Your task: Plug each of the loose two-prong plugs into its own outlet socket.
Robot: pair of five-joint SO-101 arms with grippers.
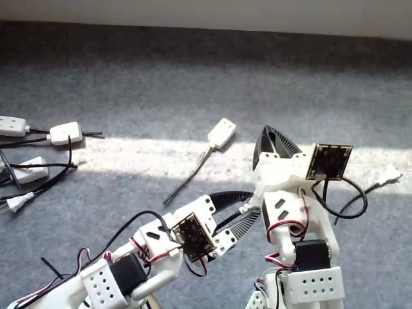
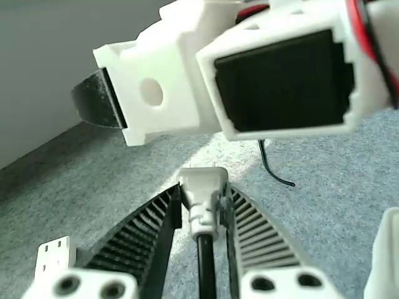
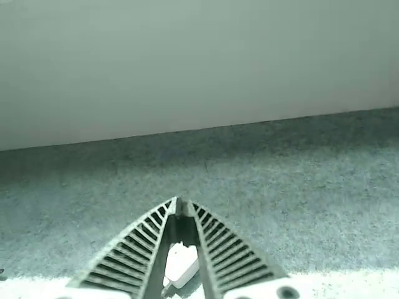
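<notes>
The left tool (image 2: pixel 201 194) is clamped narrow on a white plug (image 2: pixel 202 202), one finger on each flank. The plug's long axis runs in line with the fingers. Its head points forward, away from the wrist, toward the white body of the right arm (image 2: pixel 249 75) close in front, which blocks the way ahead. Its black cord (image 2: pixel 206 261) trails straight back between the fingers. The prongs are hidden.

The right tool (image 1: pixel 266 132) points toward the far wall (image 3: pixel 199 62), fingertips touching. A white piece (image 3: pixel 181 263) shows in the gap behind them, and I cannot tell whether it is gripped or lies on the grey carpet (image 1: pixel 161 77).

A white socket block (image 1: pixel 222 131) on a grey lead lies near that tool. A loose plug (image 1: pixel 390 174) lies at the right edge. At the left edge, more socket blocks (image 1: pixel 65 133) and black leads tangle, partly cut off
</notes>
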